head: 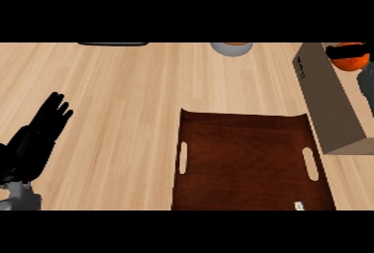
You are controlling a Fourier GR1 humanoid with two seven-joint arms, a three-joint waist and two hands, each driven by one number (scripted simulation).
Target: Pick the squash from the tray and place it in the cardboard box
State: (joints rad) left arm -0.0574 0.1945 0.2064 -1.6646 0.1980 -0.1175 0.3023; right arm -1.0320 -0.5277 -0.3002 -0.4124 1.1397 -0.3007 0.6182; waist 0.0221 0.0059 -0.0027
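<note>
Black right hand (349,51), at the far right edge over the tan cardboard box (332,106), curls round the orange squash (352,62), well apart from the dark wooden tray (248,163) on the pale tabletop (110,99), while the open left hand (40,133) rests at the left.

Wooden counter (110,99) carries dark tray (248,163), cardboard box (332,104), possibly bowl (232,48).
</note>
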